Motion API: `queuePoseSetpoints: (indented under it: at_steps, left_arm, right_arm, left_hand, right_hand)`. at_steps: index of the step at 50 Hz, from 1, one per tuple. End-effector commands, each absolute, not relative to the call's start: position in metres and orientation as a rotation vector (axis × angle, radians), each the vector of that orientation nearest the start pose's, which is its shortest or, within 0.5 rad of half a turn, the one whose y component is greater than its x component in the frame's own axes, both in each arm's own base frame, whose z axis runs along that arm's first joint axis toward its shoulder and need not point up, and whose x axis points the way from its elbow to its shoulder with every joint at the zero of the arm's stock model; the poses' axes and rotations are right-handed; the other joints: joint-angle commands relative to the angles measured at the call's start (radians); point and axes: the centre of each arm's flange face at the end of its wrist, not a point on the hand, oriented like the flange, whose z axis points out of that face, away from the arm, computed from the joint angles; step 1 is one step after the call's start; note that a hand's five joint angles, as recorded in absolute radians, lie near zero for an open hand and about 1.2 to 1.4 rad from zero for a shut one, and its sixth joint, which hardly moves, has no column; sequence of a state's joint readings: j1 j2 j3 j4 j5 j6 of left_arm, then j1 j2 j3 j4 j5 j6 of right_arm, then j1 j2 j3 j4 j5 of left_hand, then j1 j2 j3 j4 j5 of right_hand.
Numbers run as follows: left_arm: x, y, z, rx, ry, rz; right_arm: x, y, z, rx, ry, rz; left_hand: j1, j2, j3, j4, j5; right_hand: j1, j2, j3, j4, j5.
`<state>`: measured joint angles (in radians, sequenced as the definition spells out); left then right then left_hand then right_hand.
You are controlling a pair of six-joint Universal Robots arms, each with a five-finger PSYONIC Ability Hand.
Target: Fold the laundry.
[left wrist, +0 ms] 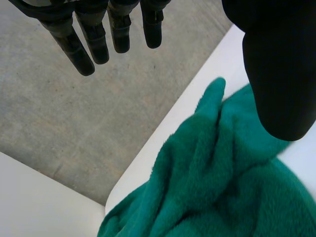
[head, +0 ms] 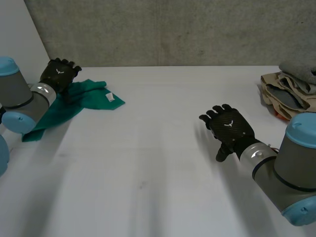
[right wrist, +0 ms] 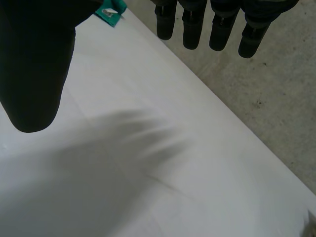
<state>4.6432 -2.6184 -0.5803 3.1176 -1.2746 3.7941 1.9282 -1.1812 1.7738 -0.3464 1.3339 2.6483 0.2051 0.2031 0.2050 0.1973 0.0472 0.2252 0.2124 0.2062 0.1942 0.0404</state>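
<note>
The right arm (head: pixel 284 173) comes in closest, and its right hand (head: pixel 229 126) hovers above the bare white table (head: pixel 148 173) with nothing under it but its own shade. In the right wrist view this hand (right wrist: pixel 34 64) is spread: the fingers (right wrist: pixel 192 24) hang straight, side by side, the thumb stands well apart from them, and nothing lies between. Beyond its fingertips the table (right wrist: pixel 148 173) ends at a grey surface, and past the thumb a corner of the green cloth (right wrist: pixel 106 15) with its white tag (right wrist: pixel 112 8) peeks in.

Well apart from that hand, further across the table, lies the green cloth (head: pixel 74 103), rumpled and unfolded, 1 long end trailing back beside the left arm (head: pixel 22 101). The white tag (head: pixel 110 97) sits at the corner of the cloth that points towards the right hand.

The left hand (head: pixel 59 74) is over the far end of the cloth, near the table's back corner. In the left wrist view its fingers (left wrist: pixel 98 39) are straight and relaxed, reaching out past the table's edge (left wrist: pixel 227 57), and the thumb (left wrist: pixel 276 69) is held away from them. The fuzzy green cloth (left wrist: pixel 212 182) lies bunched in soft ridges under the palm and thumb; the hand grips none of it, and I cannot tell whether the palm touches it.

Far off beyond the right hand, at the table's back edge, sits a pile of clothes (head: pixel 291 89), beige with 1 grey piece on top. Behind everything stands a grey wall (head: pixel 173 29).
</note>
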Motion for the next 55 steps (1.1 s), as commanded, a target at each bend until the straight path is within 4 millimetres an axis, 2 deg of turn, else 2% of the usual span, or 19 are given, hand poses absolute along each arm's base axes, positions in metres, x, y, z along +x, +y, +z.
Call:
queuePoseSetpoints:
  at_steps: [1,5,6,11,16,21,26,32,33,37,38,41,45,49,50,53,54,55]
  left_arm:
    - [-0.179,-0.496,0.151,1.184,1.829,-1.802]
    - [-0.165,-0.488,0.152,1.227,1.845,-1.645]
    - [-0.158,-0.481,0.157,1.214,1.904,-1.585]
    - [-0.136,-0.466,0.173,1.177,2.004,-1.458]
    - [-0.116,-0.457,0.176,1.173,2.046,-1.366]
    - [-0.101,-0.454,0.168,1.195,2.056,-1.322]
    - [-0.091,-0.463,0.145,1.204,2.027,-1.320]
    - [-0.091,-0.474,0.132,1.183,2.006,-1.378]
    - [-0.092,-0.475,0.132,1.181,1.998,-1.392]
    - [-0.097,-0.483,0.138,1.141,1.981,-1.471]
    - [-0.099,-0.485,0.142,1.114,1.982,-1.511]
    - [-0.106,-0.487,0.151,1.060,2.000,-1.578]
    - [-0.122,-0.481,0.175,0.989,2.051,-1.701]
    - [-0.152,-0.461,0.218,0.951,2.112,-1.874]
    - [-0.166,-0.450,0.239,0.931,2.130,-1.957]
    - [-0.190,-0.430,0.272,0.912,2.142,-2.093]
    - [-0.207,-0.414,0.293,0.907,2.142,-2.180]
    - [-0.215,-0.406,0.302,0.903,2.143,-2.222]
  right_arm:
    - [0.262,-0.261,0.151,-1.194,2.076,-1.870]
    - [0.262,-0.262,0.150,-1.196,2.077,-1.872]
    - [0.261,-0.262,0.149,-1.195,2.080,-1.868]
    - [0.260,-0.265,0.146,-1.201,2.090,-1.861]
    - [0.261,-0.265,0.144,-1.213,2.091,-1.858]
    - [0.262,-0.264,0.142,-1.228,2.091,-1.855]
    - [0.262,-0.263,0.141,-1.240,2.091,-1.852]
    - [0.261,-0.264,0.140,-1.240,2.098,-1.850]
    - [0.261,-0.264,0.140,-1.238,2.100,-1.851]
    - [0.260,-0.265,0.141,-1.236,2.102,-1.857]
    - [0.259,-0.266,0.142,-1.234,2.104,-1.861]
    - [0.259,-0.266,0.142,-1.232,2.104,-1.863]
    - [0.257,-0.267,0.143,-1.228,2.107,-1.867]
    - [0.256,-0.269,0.145,-1.219,2.106,-1.881]
    - [0.255,-0.270,0.146,-1.214,2.107,-1.885]
    - [0.253,-0.273,0.147,-1.207,2.111,-1.894]
    - [0.252,-0.275,0.148,-1.197,2.116,-1.899]
    - [0.251,-0.276,0.149,-1.194,2.116,-1.905]
  left_hand:
    - [-0.031,-0.029,-0.030,-0.023,-0.047]
    - [-0.031,-0.029,-0.030,-0.023,-0.047]
    - [-0.015,-0.013,-0.015,-0.008,-0.032]
    - [0.023,0.025,0.023,0.031,0.006]
    - [0.020,0.022,0.020,0.028,0.003]
    - [0.008,0.010,0.008,0.016,-0.008]
    - [0.005,0.007,0.005,0.013,-0.011]
    - [0.087,0.089,0.087,0.095,0.071]
    - [0.149,0.151,0.149,0.156,0.132]
    - [0.957,0.959,0.957,0.965,0.941]
    - [1.189,1.191,1.189,1.197,1.172]
    - [1.191,1.193,1.191,1.199,1.175]
    - [1.191,1.193,1.191,1.199,1.175]
    - [1.191,1.193,1.191,1.199,1.175]
    - [1.191,1.193,1.191,1.199,1.175]
    - [1.191,1.193,1.191,1.199,1.175]
    - [1.191,1.193,1.191,1.199,1.175]
    - [1.191,1.193,1.191,1.199,1.175]
  right_hand:
    - [-0.051,-0.038,-0.032,-0.020,-0.040]
    - [-0.051,-0.038,-0.032,-0.020,-0.040]
    - [-0.051,-0.038,-0.032,-0.020,-0.040]
    - [-0.051,-0.038,-0.032,-0.020,-0.040]
    - [-0.051,-0.038,-0.032,-0.020,-0.040]
    - [-0.051,-0.038,-0.032,-0.020,-0.040]
    - [-0.051,-0.038,-0.032,-0.020,-0.040]
    - [-0.051,-0.038,-0.032,-0.020,-0.040]
    - [-0.051,-0.038,-0.032,-0.020,-0.040]
    - [-0.051,-0.038,-0.032,-0.020,-0.040]
    - [-0.051,-0.038,-0.032,-0.020,-0.040]
    - [-0.051,-0.038,-0.032,-0.020,-0.040]
    - [-0.051,-0.038,-0.032,-0.020,-0.040]
    - [-0.051,-0.038,-0.032,-0.020,-0.040]
    - [-0.051,-0.038,-0.032,-0.020,-0.040]
    - [-0.051,-0.038,-0.032,-0.020,-0.040]
    - [-0.051,-0.038,-0.032,-0.020,-0.040]
    - [-0.051,-0.038,-0.032,-0.020,-0.040]
